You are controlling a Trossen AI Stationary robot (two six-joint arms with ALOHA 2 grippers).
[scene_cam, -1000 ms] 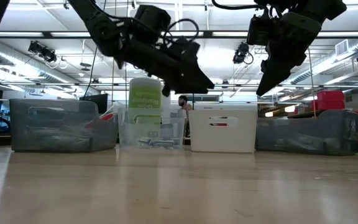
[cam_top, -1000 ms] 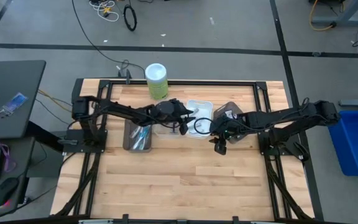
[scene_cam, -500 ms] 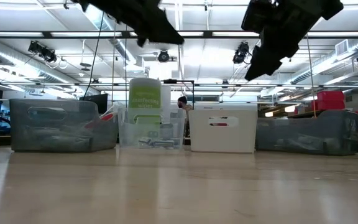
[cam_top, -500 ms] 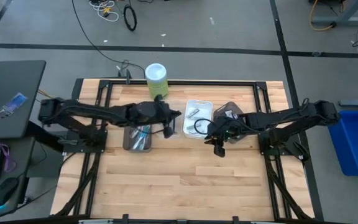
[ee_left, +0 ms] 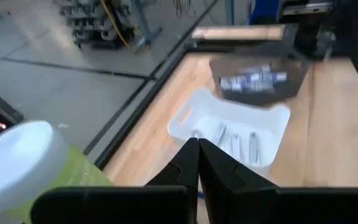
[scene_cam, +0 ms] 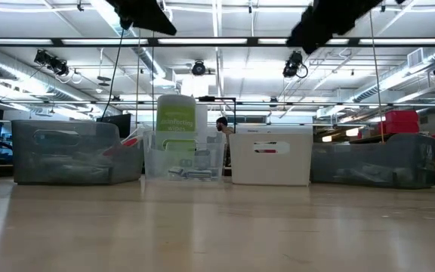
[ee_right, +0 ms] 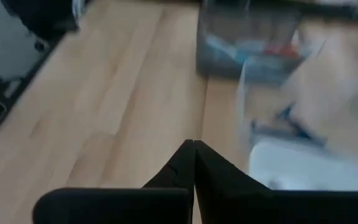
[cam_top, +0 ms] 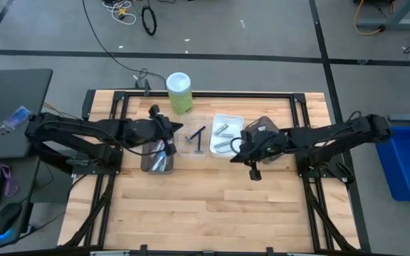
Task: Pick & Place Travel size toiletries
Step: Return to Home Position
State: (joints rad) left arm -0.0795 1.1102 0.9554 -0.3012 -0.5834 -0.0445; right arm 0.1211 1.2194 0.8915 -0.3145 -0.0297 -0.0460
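Observation:
Slim toothbrushes lie in the grey tray (cam_top: 155, 160), which also shows in the right wrist view (ee_right: 253, 46). Dark blue sticks (cam_top: 196, 138) lie in the clear tray. Small silver pieces (ee_left: 236, 138) lie in the white tray (cam_top: 228, 122). Mini toothpaste tubes (ee_left: 253, 81) lie in the dark tray (cam_top: 260, 129). My left gripper (cam_top: 169, 144) is shut and empty, high above the grey tray's far end. My right gripper (cam_top: 253, 173) is shut and empty, high above the near edge of the white tray.
A tall green bottle with a white cap (cam_top: 179, 91) stands at the table's far edge behind the trays. The four trays stand in a row across the table's far half. The near half of the wooden table (cam_top: 212, 213) is bare.
My left gripper has drawn back toward the table's left edge, from over the clear and white trays to over the grey tray, and has risen. My right gripper has risen, almost out of the top of the low view.

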